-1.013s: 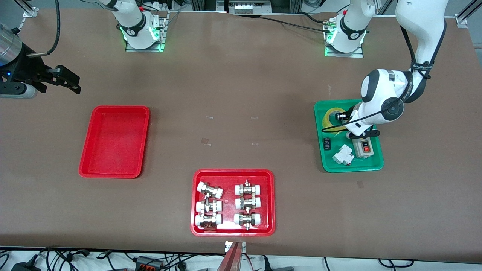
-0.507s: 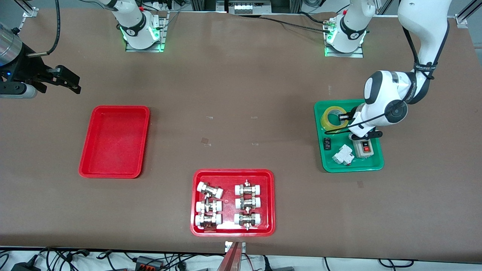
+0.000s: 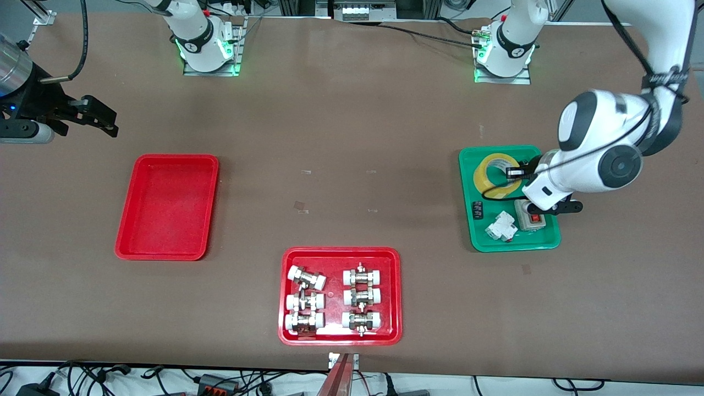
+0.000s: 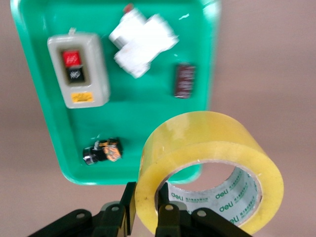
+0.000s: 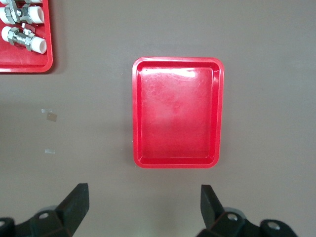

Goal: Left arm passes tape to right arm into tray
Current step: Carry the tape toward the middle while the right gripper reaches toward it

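While the left pincer (image 4: 145, 217) has the tape (image 4: 207, 170) pinched through its wall, one finger inside the core and one on the outer wrap, the roll hangs lifted over the green tray (image 3: 550, 239), clear of the switch box (image 4: 78, 70), white breaker (image 4: 142, 43) and small black parts lying in it. Judging by looks, the roll is light and stiff: the cardboard core should take the squeeze without crushing, but the glossy film outside is probably slick, so it could pivot about the pinch point if swung fast. For the handover, the free arc of the ring away from the left fingers (image 4: 168, 217) is the place to grab, again wall-wise, inner core to outer wrap; gripping across the full width looks too wide. Right pincer (image 3: 99, 118) waits spread wide over bare tabletop (image 3: 352, 137) at its own end, with the red tray (image 3: 127, 242) sitting empty just nearer the camera and well apart from the tape.
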